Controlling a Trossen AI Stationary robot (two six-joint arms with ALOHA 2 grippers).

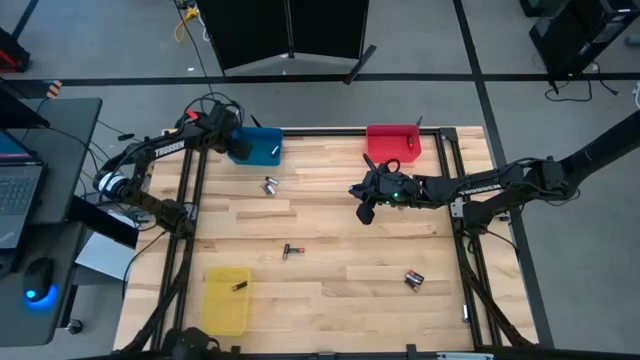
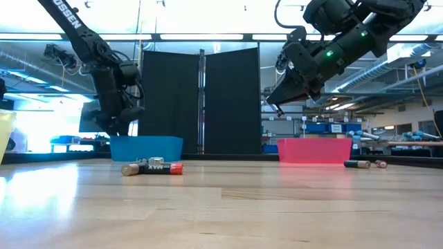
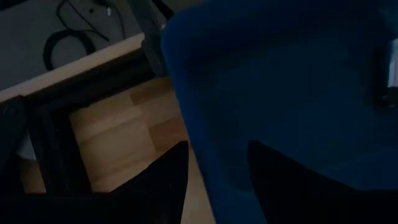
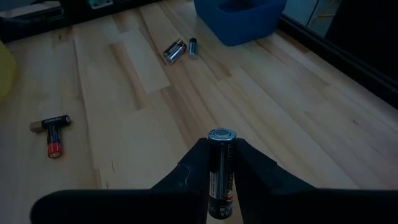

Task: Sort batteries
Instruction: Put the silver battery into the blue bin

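From above, the left gripper [image 1: 243,143] hangs wide over the blue plastic bin [image 1: 262,146] at the far left of the wooden table [image 1: 330,300]. Up close, the right gripper [image 4: 222,163] pinches a black round battery [image 4: 222,168] (light, hard, slippery) around its middle, above the table's middle.

This was a robotics lab or workshop. The wooden bench [image 1: 330,240] sat in a black metal frame on a grey floor marked with dark tape lines, and loose cables [image 1: 185,20] trailed across it. Beyond the right arm's fingers [image 2: 277,104], the room showed long ceiling lights [image 2: 208,36], a black folding screen [image 2: 201,104] and shelves crowded with equipment [image 2: 325,128]. A desk beside the bench carried a laptop [image 1: 18,200] and a mouse [image 1: 38,272].
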